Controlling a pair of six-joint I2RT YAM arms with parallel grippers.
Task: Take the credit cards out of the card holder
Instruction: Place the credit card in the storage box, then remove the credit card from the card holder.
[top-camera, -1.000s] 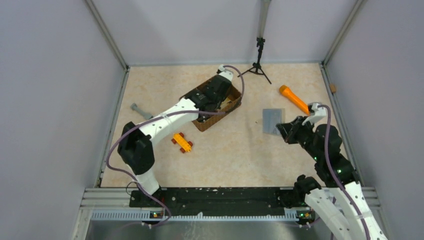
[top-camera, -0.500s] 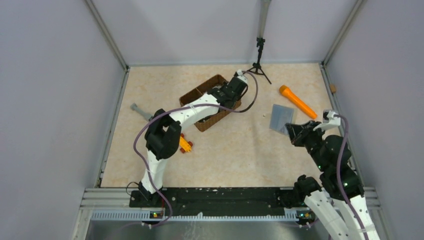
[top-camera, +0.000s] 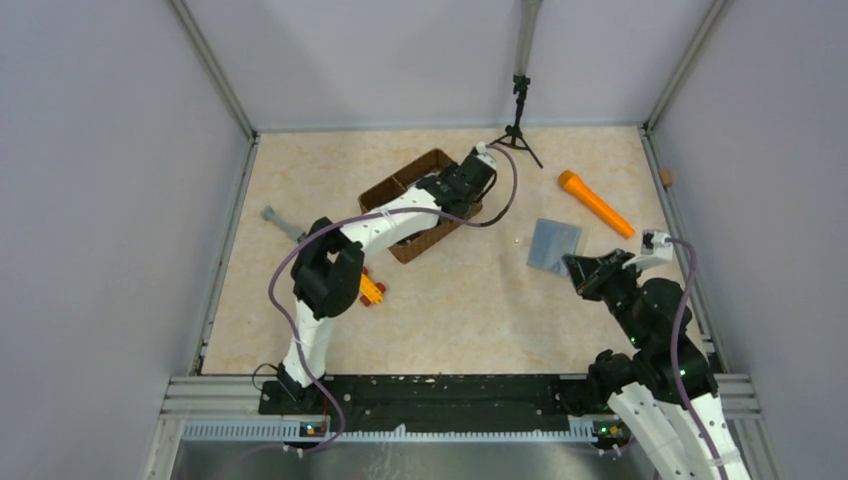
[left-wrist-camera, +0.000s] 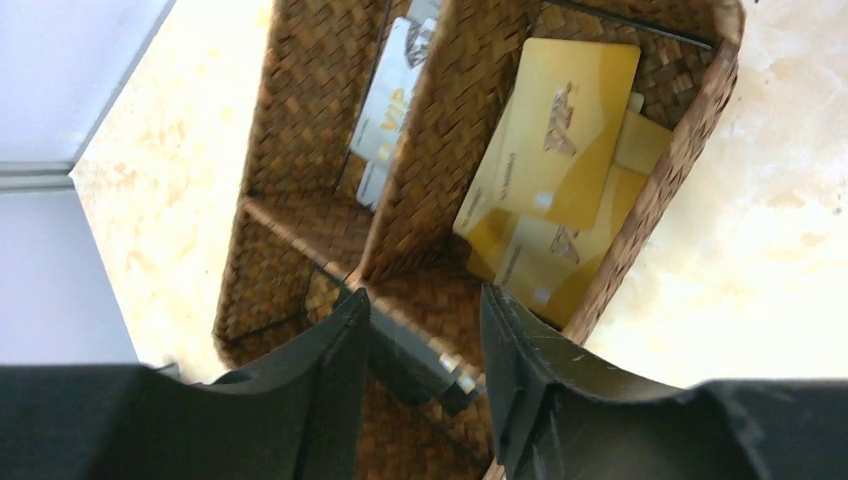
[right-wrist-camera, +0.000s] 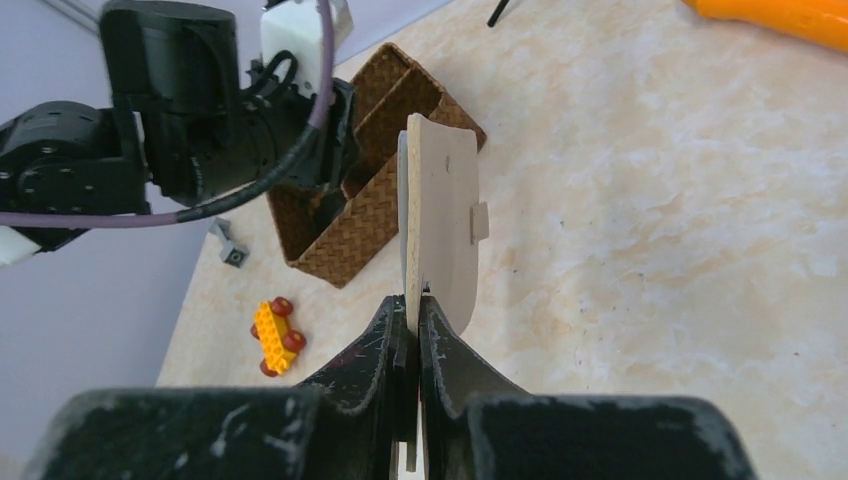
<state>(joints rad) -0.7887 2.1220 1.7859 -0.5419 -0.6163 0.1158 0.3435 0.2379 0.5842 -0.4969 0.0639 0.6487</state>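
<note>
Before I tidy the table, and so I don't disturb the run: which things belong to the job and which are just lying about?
Job: card holder, pinched in the right gripper; credit cards, lying in the wicker tray.
Lying about: orange stick; yellow toy brick; grey bolt-like piece; black block in the tray; tripod.

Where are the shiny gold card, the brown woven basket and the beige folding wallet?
shiny gold card (left-wrist-camera: 558, 130): left wrist view, middle of its face.
brown woven basket (left-wrist-camera: 430, 150): left wrist view, its middle dividing wall.
beige folding wallet (right-wrist-camera: 445, 212): right wrist view, its outer flap.
</note>
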